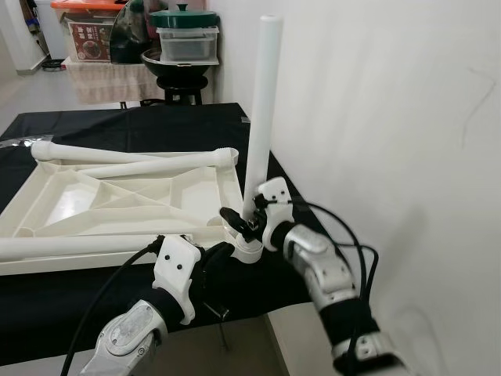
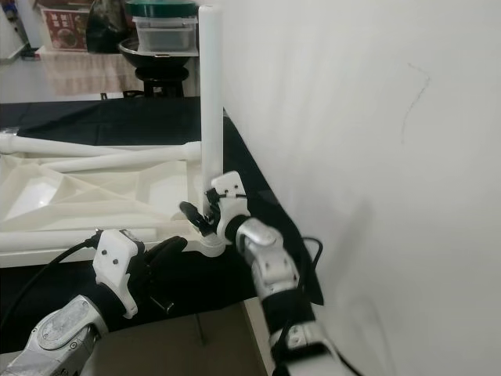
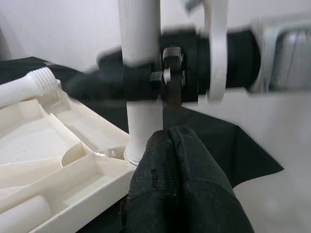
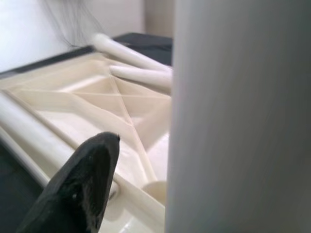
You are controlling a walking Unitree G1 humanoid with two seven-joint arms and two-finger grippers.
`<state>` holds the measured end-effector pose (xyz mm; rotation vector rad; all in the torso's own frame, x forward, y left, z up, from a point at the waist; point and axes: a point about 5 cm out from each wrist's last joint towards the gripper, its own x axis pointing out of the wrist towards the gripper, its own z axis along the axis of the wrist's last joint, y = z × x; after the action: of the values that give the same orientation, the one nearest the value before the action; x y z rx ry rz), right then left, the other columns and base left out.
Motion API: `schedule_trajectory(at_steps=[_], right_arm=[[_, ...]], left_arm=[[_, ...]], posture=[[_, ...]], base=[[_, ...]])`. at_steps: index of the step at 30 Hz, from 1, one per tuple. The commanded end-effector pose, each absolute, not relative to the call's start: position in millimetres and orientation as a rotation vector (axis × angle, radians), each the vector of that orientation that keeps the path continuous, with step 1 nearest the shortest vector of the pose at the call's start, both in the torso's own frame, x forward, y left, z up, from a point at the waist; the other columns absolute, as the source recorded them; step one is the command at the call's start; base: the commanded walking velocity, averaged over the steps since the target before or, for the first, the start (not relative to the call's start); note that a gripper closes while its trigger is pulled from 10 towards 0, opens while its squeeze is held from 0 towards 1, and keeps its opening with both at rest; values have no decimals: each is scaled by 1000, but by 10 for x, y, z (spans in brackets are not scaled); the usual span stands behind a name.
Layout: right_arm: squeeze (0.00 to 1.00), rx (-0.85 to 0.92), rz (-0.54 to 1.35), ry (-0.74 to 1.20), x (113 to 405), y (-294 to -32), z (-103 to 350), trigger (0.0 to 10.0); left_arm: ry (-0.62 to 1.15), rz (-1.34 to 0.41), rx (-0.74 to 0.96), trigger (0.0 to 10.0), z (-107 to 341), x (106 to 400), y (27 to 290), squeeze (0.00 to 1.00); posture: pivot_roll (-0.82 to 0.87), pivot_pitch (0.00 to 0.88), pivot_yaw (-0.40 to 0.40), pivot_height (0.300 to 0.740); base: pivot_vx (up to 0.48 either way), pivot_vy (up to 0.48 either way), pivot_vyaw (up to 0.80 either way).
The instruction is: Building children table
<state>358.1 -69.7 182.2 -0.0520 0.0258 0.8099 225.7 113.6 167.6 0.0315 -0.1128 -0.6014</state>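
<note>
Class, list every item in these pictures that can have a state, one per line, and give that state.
Upright table leg: standing vertical in the tabletop's near right corner socket.
Tabletop: upside down on the black cloth, ribs showing.
Loose legs: lying flat on the tabletop, not fitted.
Right tool: open around the upright table leg near its base.
Left tool: shut, near the corner socket.
Green pot: lid on.

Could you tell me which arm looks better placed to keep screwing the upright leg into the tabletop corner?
Probably the right: the right gripper is open around the upright leg near its base, while the left gripper sits beside the corner socket.
</note>
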Motion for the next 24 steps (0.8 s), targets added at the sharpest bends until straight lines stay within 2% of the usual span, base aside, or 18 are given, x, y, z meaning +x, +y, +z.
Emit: schedule_trajectory(at_steps=[1, 3, 7, 11, 12, 13, 14, 15, 16, 24], right_arm=[[0, -66, 912, 30, 3582, -737, 1808, 10000], [0, -134, 1023, 28, 3592, -863, 1834, 10000], [0, -162, 1156, 42, 3605, -1021, 1895, 10000], [0, -136, 1182, 71, 3642, -1128, 1907, 10000], [0, -129, 1178, 75, 3654, -1170, 1910, 8667], [0, -129, 1178, 75, 3654, -1170, 1910, 8667], [0, -121, 1174, 75, 3667, -1209, 1916, 6588], [0, -121, 1174, 75, 3667, -1209, 1916, 6588], [0, -109, 1148, 66, 3687, -1253, 1929, 0], [0, -90, 1102, 23, 3658, -1404, 1919, 0]], left_arm=[[-112, -601, 37, 10000, 1660, 2267, 1122, 0], [-112, -600, 38, 10000, 1654, 2268, 1119, 0], [-110, -598, 38, 10000, 1649, 2269, 1122, 0], [-107, -599, 39, 10000, 1639, 2264, 1128, 0], [-106, -599, 39, 10000, 1636, 2261, 1129, 0], [-106, -599, 39, 10000, 1636, 2261, 1129, 0], [-105, -600, 39, 10000, 1633, 2259, 1128, 0], [-105, -600, 39, 10000, 1633, 2259, 1128, 0], [-104, -600, 38, 10000, 1631, 2256, 1127, 0], [-105, -601, 37, 10000, 1640, 2239, 1121, 0]], posture=[[2, 2, -96, 740], [4, 0, -99, 740], [5, 0, -99, 740], [8, 0, -92, 740], [9, 0, -91, 740], [9, 0, -91, 740], [9, 0, -91, 740], [9, 0, -91, 740], [9, 0, -91, 740], [-4, 4, -86, 740]], base=[[0, 0, 0], [0, 0, 0], [0, 0, 0], [0, 0, 0], [0, 0, 0], [0, 0, 0], [0, 0, 0], [0, 0, 0], [0, 0, 0], [0, 0, 0]])
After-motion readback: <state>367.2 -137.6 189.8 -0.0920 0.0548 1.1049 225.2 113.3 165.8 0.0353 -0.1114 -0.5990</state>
